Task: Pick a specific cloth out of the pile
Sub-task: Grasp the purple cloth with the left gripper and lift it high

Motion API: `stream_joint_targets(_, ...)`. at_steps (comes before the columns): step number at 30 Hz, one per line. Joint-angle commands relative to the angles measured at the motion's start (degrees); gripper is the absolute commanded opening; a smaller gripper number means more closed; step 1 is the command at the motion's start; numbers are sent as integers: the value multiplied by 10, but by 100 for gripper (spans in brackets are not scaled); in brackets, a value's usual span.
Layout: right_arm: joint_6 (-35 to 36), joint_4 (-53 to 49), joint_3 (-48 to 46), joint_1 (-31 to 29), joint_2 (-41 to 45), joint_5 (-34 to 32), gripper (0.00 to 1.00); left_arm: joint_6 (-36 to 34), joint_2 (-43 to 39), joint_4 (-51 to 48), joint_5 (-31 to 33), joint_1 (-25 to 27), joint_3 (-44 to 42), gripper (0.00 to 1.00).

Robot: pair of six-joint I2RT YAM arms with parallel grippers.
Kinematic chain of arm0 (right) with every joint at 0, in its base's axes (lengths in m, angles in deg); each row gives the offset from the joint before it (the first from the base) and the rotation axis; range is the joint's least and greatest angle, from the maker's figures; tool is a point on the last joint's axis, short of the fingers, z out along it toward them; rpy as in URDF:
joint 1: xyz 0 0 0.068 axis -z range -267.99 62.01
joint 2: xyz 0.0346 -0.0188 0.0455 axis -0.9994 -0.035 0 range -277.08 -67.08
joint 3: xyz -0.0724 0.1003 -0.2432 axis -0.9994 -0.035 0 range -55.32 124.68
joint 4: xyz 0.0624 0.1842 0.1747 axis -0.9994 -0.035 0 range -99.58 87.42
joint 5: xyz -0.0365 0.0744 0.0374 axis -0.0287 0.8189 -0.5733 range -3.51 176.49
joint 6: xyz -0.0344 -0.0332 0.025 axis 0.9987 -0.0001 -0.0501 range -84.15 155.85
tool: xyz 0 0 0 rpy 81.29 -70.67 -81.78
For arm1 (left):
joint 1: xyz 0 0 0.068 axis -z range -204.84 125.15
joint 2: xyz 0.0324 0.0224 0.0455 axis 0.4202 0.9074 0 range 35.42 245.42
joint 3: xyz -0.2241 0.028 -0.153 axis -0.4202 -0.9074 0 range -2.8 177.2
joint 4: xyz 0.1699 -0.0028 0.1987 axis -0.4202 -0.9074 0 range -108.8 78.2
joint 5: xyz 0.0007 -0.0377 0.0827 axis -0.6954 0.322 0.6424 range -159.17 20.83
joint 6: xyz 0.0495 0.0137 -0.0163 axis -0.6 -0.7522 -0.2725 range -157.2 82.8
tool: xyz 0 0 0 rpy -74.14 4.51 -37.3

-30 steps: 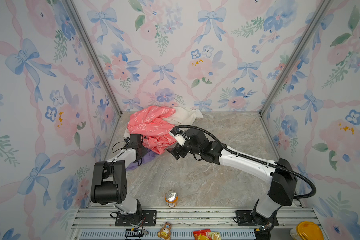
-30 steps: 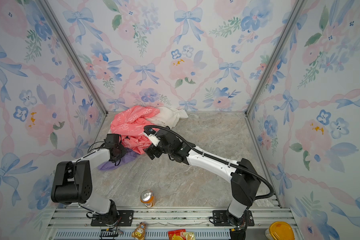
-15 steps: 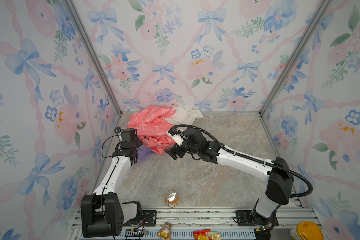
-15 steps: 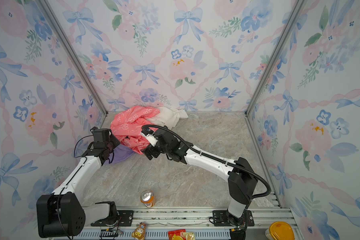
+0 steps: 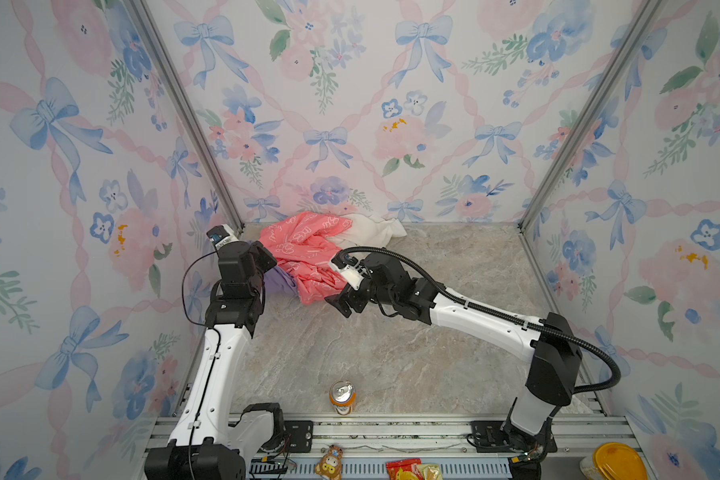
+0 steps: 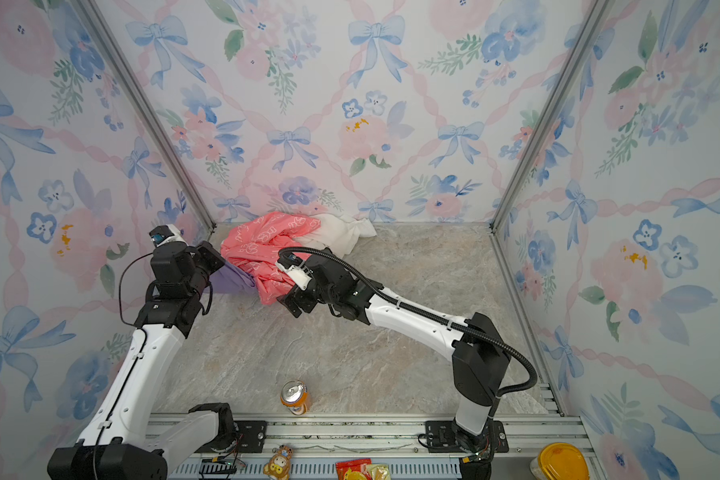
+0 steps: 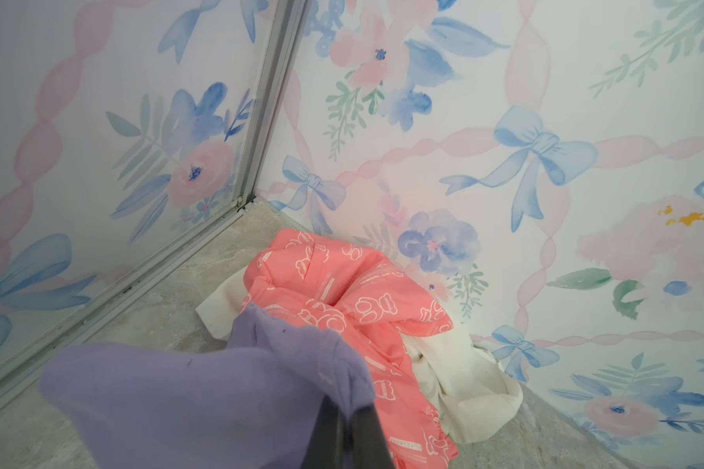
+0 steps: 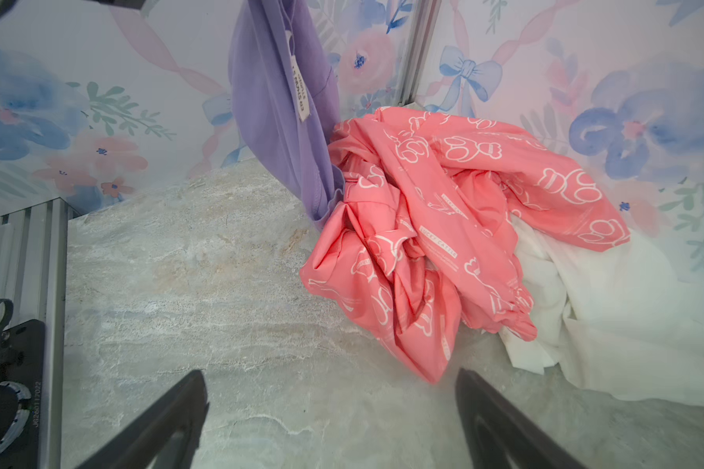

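While the lavender cloth (image 8: pixel 285 113) hangs stretched from your left hand (image 7: pixel 344 430), its lower end is caught under the edge of the coral-pink cloth (image 8: pixel 435 211), so the pick is only partly done. Your left hand is clamped tight on a bunched fold of the purple fabric, lifted above the worktop (image 5: pixel 350 353) near the left wall; in both top views only a small patch of purple (image 5: pixel 281 280) shows between that hand and the pile (image 6: pixel 275 253). Look at the right wrist view: the cloth runs taut down to the pile's near corner, and you cannot see how much of it is buried. The pink cloth and the cream-white cloth (image 5: pixel 371 232) sit heaped in the back corner, the pink one's front part tugged slightly to the left. Your right hand (image 8: pixel 330 418) hovers just in front of the pile with its jaws spread wide, holding nothing. What is left, by my judgement: draw the purple cloth free without dragging the pink one along, then carry it clear of the heap.
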Motion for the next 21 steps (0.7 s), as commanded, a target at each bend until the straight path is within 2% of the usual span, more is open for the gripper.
stream_joint_targets(1, 16, -19, 19, -5, -6, 7, 97, -33, -18, 56, -20, 1, 33, 0)
stream_joint_targets(7, 25, -38, 26, -5, -5, 5, 97, -50, -14, 87, -48, 1, 78, 0)
stream_joint_targets(15, 34, -36, 25, -3, 2, 6, 97, -76, 10, 144, -119, 1, 141, 0)
stream_joint_targets(21, 20, -19, 28, 7, 8, -3, 97, -62, 19, 208, -188, 1, 156, 0)
